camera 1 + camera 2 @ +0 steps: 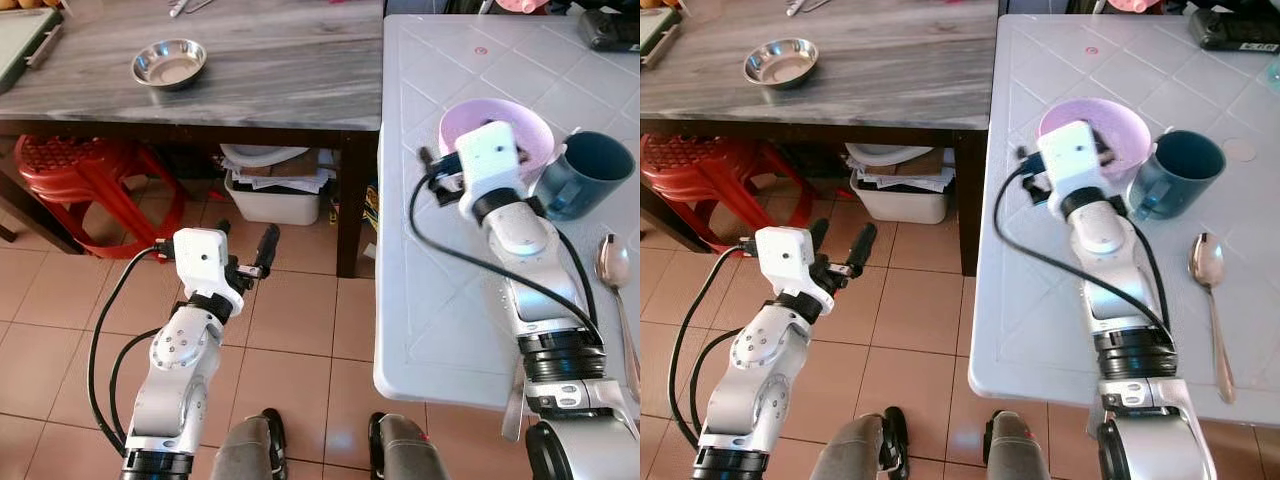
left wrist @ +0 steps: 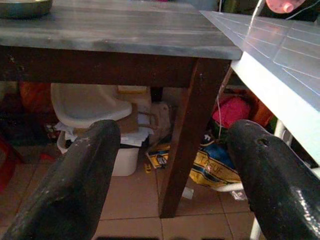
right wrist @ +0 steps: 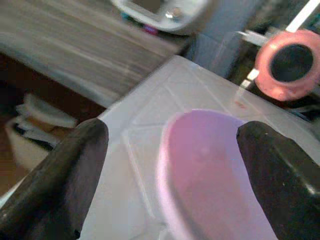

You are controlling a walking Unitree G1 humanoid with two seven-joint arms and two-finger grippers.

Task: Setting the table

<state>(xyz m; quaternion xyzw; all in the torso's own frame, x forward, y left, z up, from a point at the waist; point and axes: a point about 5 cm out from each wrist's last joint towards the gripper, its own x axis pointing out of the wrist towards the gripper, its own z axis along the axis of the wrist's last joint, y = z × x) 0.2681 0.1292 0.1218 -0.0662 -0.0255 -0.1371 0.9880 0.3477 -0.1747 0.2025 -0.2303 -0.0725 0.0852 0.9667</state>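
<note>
The pink bowl (image 1: 1102, 130) sat on the white table (image 1: 1040, 290) beside the blue cup (image 1: 1180, 170); the right claw (image 3: 175, 175) was held wide apart above it; the bowl looked light and slippery, best gripped at its rim.

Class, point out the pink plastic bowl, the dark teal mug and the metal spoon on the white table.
pink plastic bowl (image 1: 1120, 125): right eye view, inner wall.
dark teal mug (image 1: 1185, 160): right eye view, rim.
metal spoon (image 1: 1206, 260): right eye view, its bowl.
</note>
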